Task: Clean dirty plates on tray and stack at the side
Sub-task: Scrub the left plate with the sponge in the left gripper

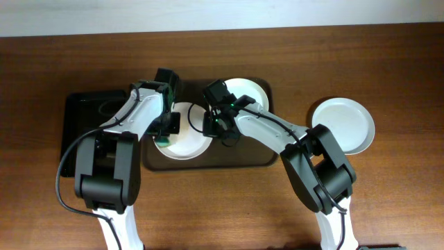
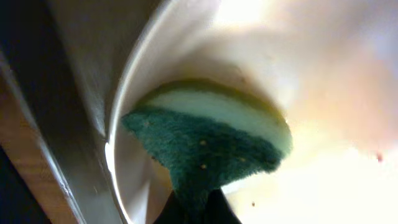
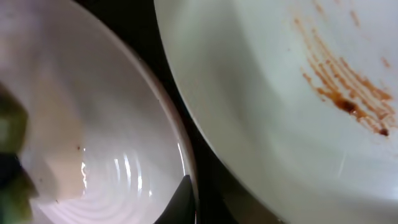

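Two white plates lie on the dark brown tray [image 1: 208, 164]. My left gripper [image 1: 164, 133] is shut on a green and yellow sponge [image 2: 211, 137], pressed against the inside of the nearer plate [image 1: 186, 142]. My right gripper [image 1: 220, 132] is shut on that plate's right rim [image 3: 180, 155], with one dark finger [image 3: 181, 200] showing inside the rim. The second plate [image 1: 248, 92] sits at the tray's far right and carries orange-brown smears [image 3: 348, 93]. A third plate [image 1: 345, 125] rests on the table to the right of the tray, with no smears showing.
A smaller black tray [image 1: 82, 118] sits at the left, partly under my left arm. My right arm reaches over the brown tray's middle, my left over its left end. Bare wooden table [image 1: 388, 201] lies around the third plate and along the front.
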You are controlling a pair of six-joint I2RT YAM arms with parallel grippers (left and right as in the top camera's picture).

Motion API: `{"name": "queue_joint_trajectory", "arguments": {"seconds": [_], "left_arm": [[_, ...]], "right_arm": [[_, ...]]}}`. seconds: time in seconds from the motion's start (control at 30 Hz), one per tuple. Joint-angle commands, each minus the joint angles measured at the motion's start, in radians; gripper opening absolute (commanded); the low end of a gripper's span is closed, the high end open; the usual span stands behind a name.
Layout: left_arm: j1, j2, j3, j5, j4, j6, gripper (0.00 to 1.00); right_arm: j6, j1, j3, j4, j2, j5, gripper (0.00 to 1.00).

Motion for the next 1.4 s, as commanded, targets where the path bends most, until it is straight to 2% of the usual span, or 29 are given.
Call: {"name": "queue_joint_trajectory", "arguments": {"seconds": [0.0,0.07,0.17,0.3,0.43,0.57,0.63,0.7,0.87,1.0,1.13,1.27,1.37], "left_arm": [[0.006,0.046,-0.04,0.265,-0.04,0.165,0.01],[0.006,0.046,-0.04,0.418,-0.042,0.242,0.01],[0.006,0.046,-0.04,0.545,-0.023,0.247,0.01],[0.006,0.046,-0.04,0.563,0.03,0.239,0.01],[0.007,0.046,-0.04,0.559,0.084,0.171,0.01],[0.007,0.046,-0.04,0.446,0.099,0.116,0.01],[0.007,0.046,-0.04,0.304,0.092,0.071,0.01],[0.007,0.046,-0.04,0.239,0.137,0.063,0.01],[0.007,0.046,-0.04,0.233,0.327,0.063,0.01],[0.007,0.046,-0.04,0.211,0.41,0.063,0.01],[0.007,0.046,-0.041,0.093,0.385,0.063,0.01],[0.007,0.046,-0.048,-0.037,0.295,0.063,0.01],[0.007,0.046,-0.05,-0.055,0.211,0.063,0.01]], "right_arm": [[-0.007,0.005,-0.011,-0.012,0.025,0.02,0.04],[-0.007,0.005,-0.011,-0.012,0.025,0.021,0.04],[-0.007,0.005,-0.011,-0.012,0.025,0.021,0.04],[-0.007,0.005,-0.011,-0.011,0.025,0.021,0.04],[-0.007,0.005,-0.011,-0.012,0.025,0.021,0.04],[-0.007,0.005,-0.011,-0.012,0.025,0.021,0.04],[-0.007,0.005,-0.011,-0.012,0.025,0.021,0.04],[-0.007,0.005,-0.011,-0.011,0.025,0.021,0.04],[-0.007,0.005,-0.011,-0.011,0.025,0.021,0.04],[-0.007,0.005,-0.011,-0.011,0.025,0.021,0.04],[-0.007,0.005,-0.011,-0.011,0.025,0.021,0.04],[-0.007,0.005,-0.011,-0.011,0.025,0.021,0.04],[-0.007,0.005,-0.011,-0.011,0.025,0.021,0.04]]}}
